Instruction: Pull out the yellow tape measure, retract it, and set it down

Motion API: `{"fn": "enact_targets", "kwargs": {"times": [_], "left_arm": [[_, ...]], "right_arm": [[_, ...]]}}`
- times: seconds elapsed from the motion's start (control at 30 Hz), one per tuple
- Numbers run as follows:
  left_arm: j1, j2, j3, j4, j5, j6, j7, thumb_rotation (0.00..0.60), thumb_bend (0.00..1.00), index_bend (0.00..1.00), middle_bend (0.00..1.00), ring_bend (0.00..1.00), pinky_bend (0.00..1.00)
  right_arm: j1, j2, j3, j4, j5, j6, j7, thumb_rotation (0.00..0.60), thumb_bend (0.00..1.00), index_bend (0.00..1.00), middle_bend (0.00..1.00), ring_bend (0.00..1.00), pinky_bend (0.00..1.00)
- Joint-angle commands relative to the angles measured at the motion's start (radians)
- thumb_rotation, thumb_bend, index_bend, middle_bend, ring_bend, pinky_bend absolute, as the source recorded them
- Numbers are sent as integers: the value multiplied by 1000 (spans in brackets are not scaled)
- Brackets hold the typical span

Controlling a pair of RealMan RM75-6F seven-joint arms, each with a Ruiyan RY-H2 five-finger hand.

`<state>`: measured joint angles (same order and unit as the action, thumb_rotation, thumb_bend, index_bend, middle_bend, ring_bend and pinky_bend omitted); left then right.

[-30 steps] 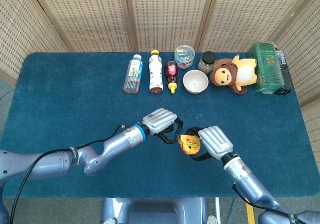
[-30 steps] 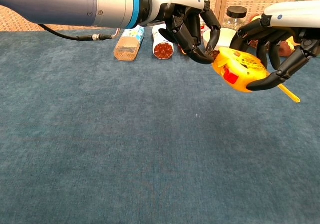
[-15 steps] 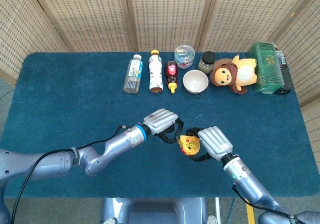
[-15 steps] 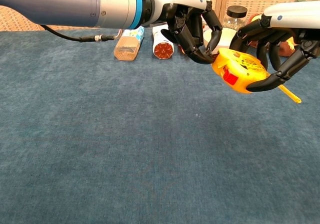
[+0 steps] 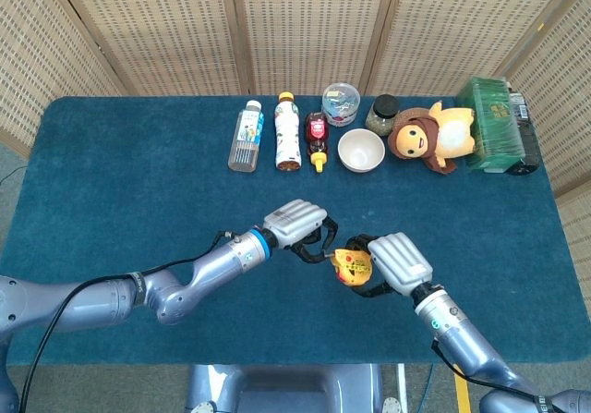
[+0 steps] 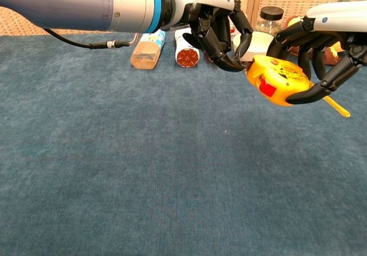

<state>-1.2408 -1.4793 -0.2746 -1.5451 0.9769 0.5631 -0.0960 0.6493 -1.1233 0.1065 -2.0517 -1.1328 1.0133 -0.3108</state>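
The yellow tape measure (image 5: 351, 265) (image 6: 277, 79), with a red button on its side, is held above the blue table in my right hand (image 5: 399, 261) (image 6: 327, 44), whose dark fingers wrap its case. A thin yellow strip (image 6: 337, 106) sticks out below that hand to the right. My left hand (image 5: 297, 224) (image 6: 215, 21) hovers just left of the case. Its fingers are curled in, with the fingertips (image 6: 245, 44) close to the case's upper left edge. The tape's end hook is pinched between them, and I see no tape blade between the two hands.
Along the far edge stand two bottles (image 5: 246, 136) (image 5: 288, 133), a red sauce bottle (image 5: 317, 139), a plastic tub (image 5: 341, 103), a white bowl (image 5: 361, 151), a jar (image 5: 382, 113), a plush monkey (image 5: 429, 136) and a green box (image 5: 494, 138). Blue cloth (image 5: 138, 182) covers the table.
My right hand has carried the tape measure slightly to the right. A small gap now shows between the case and my left fingertips. The left hand has barely moved.
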Motion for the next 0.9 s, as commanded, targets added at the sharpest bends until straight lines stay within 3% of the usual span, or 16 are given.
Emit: {"fn": "enact_targets", "kwargs": {"times": [0.03, 0.9], "left_arm": [[4, 4, 1, -1, 3, -1, -4, 600, 341, 677, 1000, 1000, 991], [152, 114, 43, -48, 95, 18, -122, 600, 341, 678, 1000, 1000, 991]], "right_arm": [[-1, 2, -1, 1, -1, -2, 2, 506, 242, 503, 524, 530, 525], [-33, 63, -34, 34, -14, -11, 11, 503, 243, 511, 531, 538, 528]]}}
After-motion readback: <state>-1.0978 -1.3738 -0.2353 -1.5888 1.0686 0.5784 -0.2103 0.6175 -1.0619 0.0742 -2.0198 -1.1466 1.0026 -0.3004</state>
